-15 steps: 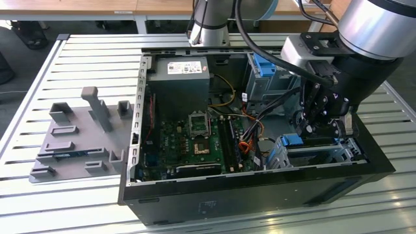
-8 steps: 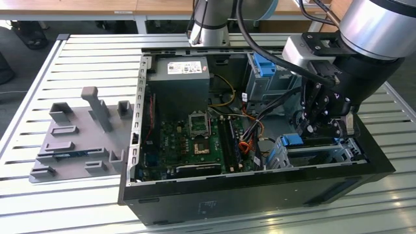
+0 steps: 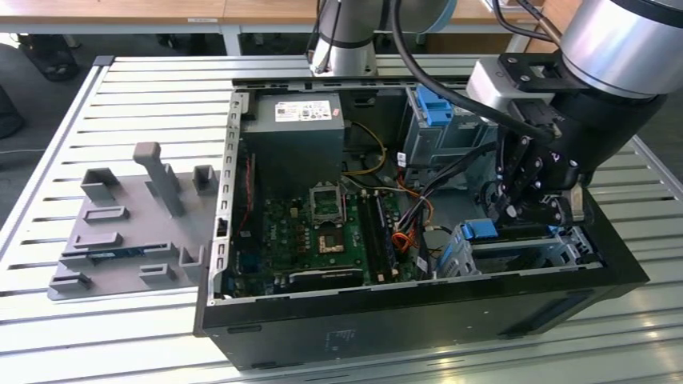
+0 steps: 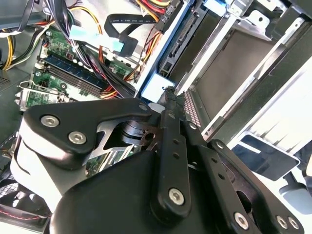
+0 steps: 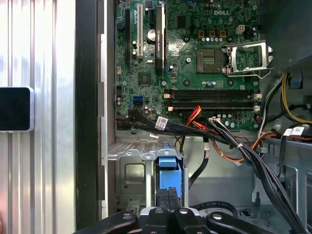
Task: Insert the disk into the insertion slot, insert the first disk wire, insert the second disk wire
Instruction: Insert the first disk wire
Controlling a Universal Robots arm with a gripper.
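Observation:
The disk stands on edge in the insertion slot (image 3: 533, 254), the low grey perforated cage at the case's front corner on the exterior view's right. Its blue caddy end (image 3: 481, 230) sticks up out of the cage (image 5: 130, 176). In the first wrist view the blue caddy (image 5: 169, 176) sits between the cage's metal rails. My gripper (image 3: 504, 218) is straight over it, shut, its fingers (image 5: 164, 197) pressed together with their tips against the caddy's end (image 4: 155, 87). Nothing is held between them (image 4: 168, 95). Loose black wires (image 5: 195, 129) lie across the motherboard beside the cage.
The open computer case (image 3: 427, 316) lies on a slatted metal table (image 3: 128, 88). A taller grey bay with a blue tab (image 3: 433, 104) stands at the back. The power supply (image 3: 293, 120) and motherboard (image 3: 320, 232) fill the case's middle. A grey fixture plate (image 3: 128, 232) lies on the exterior view's left.

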